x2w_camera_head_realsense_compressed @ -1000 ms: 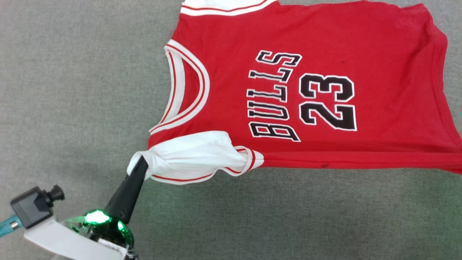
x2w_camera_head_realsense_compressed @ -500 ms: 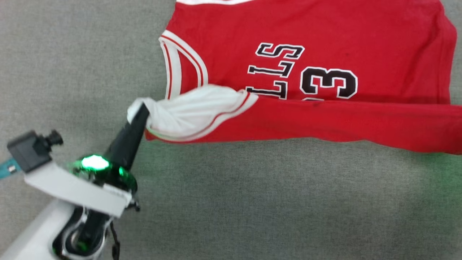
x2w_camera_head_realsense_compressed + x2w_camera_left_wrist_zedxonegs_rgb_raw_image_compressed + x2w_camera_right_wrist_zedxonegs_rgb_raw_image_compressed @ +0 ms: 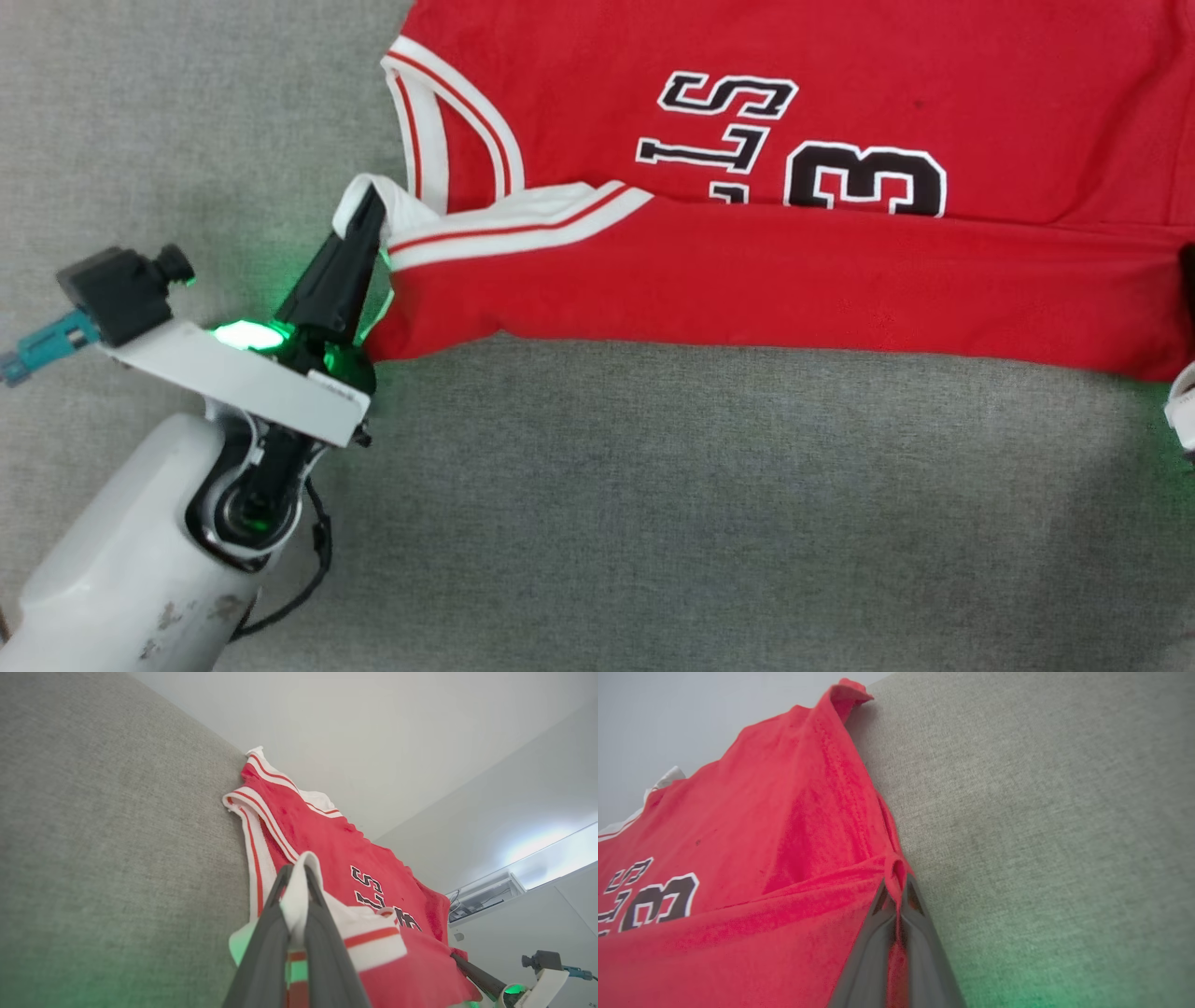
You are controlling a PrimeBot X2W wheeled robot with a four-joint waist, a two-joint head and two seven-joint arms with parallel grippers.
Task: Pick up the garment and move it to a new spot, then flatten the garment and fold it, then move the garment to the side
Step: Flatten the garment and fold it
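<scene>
The bright red jersey T-shirt with white striped trim and black-white chest print [image 3: 747, 289] lies spread on the grey fabric-covered tabletop [image 3: 653, 513], its near long edge folded up over part of the print. The left end effector [image 3: 366, 205] is clamped tight on its white-sleeved corner. The right end effector [image 3: 896, 886] pinches the red hem corner at the opposite end.

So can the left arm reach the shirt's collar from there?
Probably yes. The collar lies right beside the left tool, with nothing blocking the way. But the tool is shut on the sleeve, so it would have to let go first.
</scene>
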